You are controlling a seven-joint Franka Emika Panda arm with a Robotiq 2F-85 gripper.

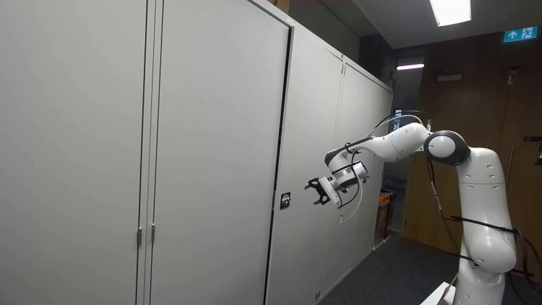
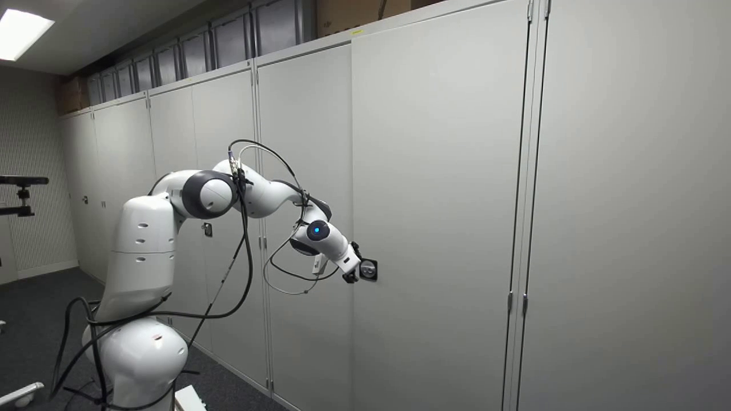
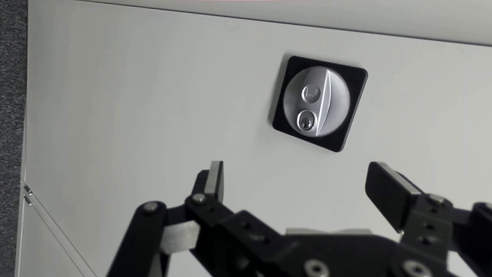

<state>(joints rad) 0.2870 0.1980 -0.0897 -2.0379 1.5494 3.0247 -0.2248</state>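
The gripper (image 3: 296, 165) has its two black fingers (image 3: 388, 192) spread wide, and it has hold of nothing. In the wrist view, the round silver handle (image 3: 317, 102) sits apart from it, just past twelve o'clock from the gripper's middle, in a black square plate (image 3: 356, 84) on the big grey door (image 3: 153, 96). The dark floor (image 3: 13, 96) shows at nine o'clock from that handle.

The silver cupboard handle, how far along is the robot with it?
Done, it seems: the gripper is open and near the silver turn handle on the cupboard door. In hand: perhaps lining up, with nothing between the fingertips. Left, probably: gripping the handle and maybe turning it, because the wrist view shows both fingertips apart from it.
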